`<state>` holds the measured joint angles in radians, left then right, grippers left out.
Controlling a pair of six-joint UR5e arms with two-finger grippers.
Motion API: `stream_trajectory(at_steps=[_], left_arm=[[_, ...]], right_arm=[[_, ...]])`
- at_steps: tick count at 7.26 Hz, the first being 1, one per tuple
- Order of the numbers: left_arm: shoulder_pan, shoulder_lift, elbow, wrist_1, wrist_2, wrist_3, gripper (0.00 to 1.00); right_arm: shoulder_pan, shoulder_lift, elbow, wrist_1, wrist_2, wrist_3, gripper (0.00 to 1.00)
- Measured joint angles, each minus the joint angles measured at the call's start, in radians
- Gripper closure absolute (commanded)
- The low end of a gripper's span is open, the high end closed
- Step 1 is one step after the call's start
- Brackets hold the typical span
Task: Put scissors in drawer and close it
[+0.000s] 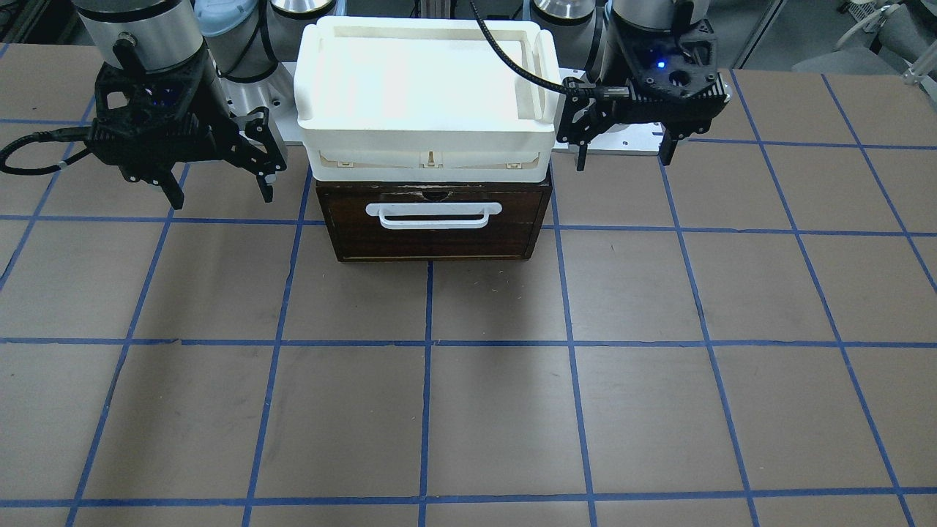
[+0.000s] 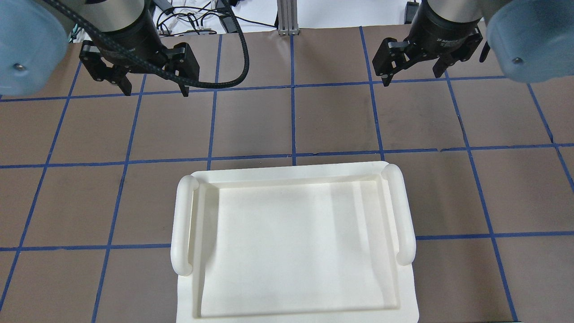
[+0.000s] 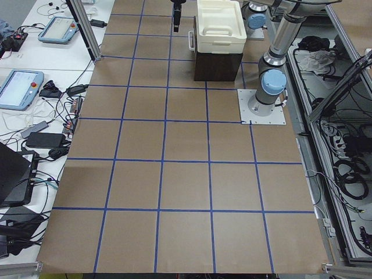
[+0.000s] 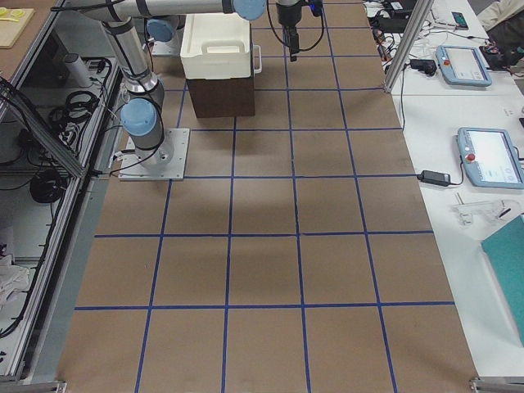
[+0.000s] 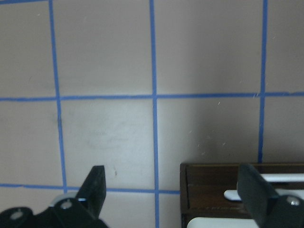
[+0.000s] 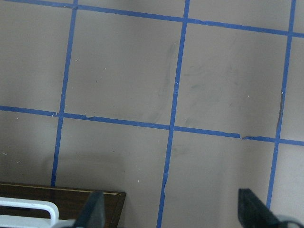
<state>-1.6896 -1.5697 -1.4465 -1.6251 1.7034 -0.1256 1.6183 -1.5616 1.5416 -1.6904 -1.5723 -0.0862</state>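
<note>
The drawer (image 1: 439, 238) has a dark brown wooden front with a white bar handle (image 1: 433, 214) and stands shut, flush in its box. The scissors show in no view. My left gripper (image 1: 624, 162) hangs open and empty beside the box, on the right of the front-facing view. It is also in the overhead view (image 2: 156, 93). My right gripper (image 1: 223, 199) hangs open and empty on the box's other side, also seen from overhead (image 2: 411, 78). The left wrist view shows a corner of the drawer (image 5: 209, 190), and so does the right wrist view (image 6: 71, 199).
A white plastic tray (image 1: 322, 102) sits on top of the brown box and hides it in the overhead view (image 2: 184, 224). The table (image 1: 468, 410) is brown with a blue tape grid. Operator desks with pendants lie beyond the far edge (image 4: 483, 147).
</note>
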Motion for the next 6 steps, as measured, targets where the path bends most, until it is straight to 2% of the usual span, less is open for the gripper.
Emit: stream_trajectory(at_steps=[3, 6], left_arm=[[0.059, 0.004, 0.008, -0.026, -0.066, 0.025, 0.00], [0.066, 0.004, 0.006, -0.056, -0.103, 0.044, 0.00]], right_arm=[[0.000, 0.000, 0.000, 0.000, 0.000, -0.001, 0.00], [0.000, 0.001, 0.000, 0.000, 0.000, -0.001, 0.00]])
